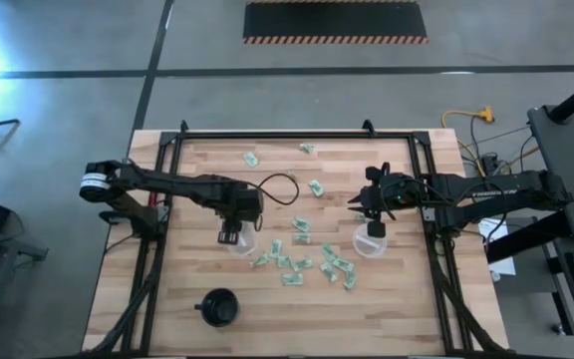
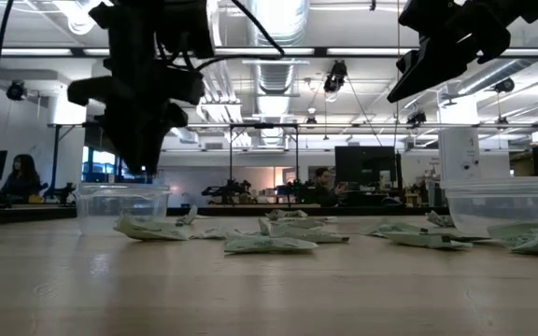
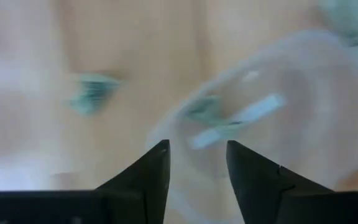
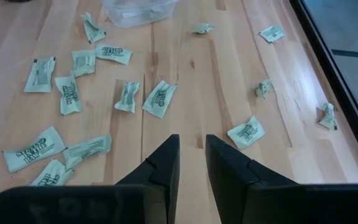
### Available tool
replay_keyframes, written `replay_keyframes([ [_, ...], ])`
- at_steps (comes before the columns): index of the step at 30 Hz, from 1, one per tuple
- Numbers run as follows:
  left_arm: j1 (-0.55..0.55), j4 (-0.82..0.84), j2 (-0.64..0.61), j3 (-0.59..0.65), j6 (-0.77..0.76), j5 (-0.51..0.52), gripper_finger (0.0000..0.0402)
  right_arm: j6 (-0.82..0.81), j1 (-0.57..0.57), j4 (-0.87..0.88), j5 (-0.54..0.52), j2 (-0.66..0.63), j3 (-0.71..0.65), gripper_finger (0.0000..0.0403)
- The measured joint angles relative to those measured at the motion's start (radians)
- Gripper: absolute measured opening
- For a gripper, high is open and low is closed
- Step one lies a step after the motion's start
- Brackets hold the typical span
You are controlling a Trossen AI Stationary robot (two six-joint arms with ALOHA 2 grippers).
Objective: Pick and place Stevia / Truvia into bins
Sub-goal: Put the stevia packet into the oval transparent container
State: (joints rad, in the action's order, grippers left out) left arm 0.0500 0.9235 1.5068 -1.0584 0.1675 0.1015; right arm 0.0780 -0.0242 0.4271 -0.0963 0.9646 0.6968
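Packets of pale green and white sweetener lie scattered over the middle of the wooden surface, most of them bunched between the two clear cups, with a few strays up toward the far edge. The left cup sits left of the bunch, the right cup at its right end.

The left tool hangs directly over the left cup. Its dark fingers stand apart with nothing between them, and through that gap the wrist camera shows the cup's rim and a packet lying inside, though blurred. From the low camera the tool sits just above the cup's rim.

The right tool is above the right cup, raised well clear of the surface. Its fingers show a narrow gap and pinch nothing; past them lie many packets on the wood and the left cup farther off.

A black round cup stands alone near the front edge, toward the left corner, well apart from the packets.

People sit at desks in the room behind.
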Motion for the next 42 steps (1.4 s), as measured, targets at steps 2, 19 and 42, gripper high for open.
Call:
replay_keyframes([
  [2, 0.01, -0.023, -0.005, -0.007, 0.061, 0.086, 0.0143, 0.0, 0.0, -0.004, 0.0, 0.0, 0.0, 0.0068],
  [19, 0.271, -0.223, 0.113, 0.005, 0.225, -0.067, 0.0144, -0.018, 0.0, -0.022, 0.0, 0.0, -0.002, 0.0068],
  [42, 0.271, -0.294, 0.25, 0.0, 0.262, -0.047, 0.0144, 0.012, 0.0, -0.069, 0.0, 0.0, -0.052, 0.0068],
])
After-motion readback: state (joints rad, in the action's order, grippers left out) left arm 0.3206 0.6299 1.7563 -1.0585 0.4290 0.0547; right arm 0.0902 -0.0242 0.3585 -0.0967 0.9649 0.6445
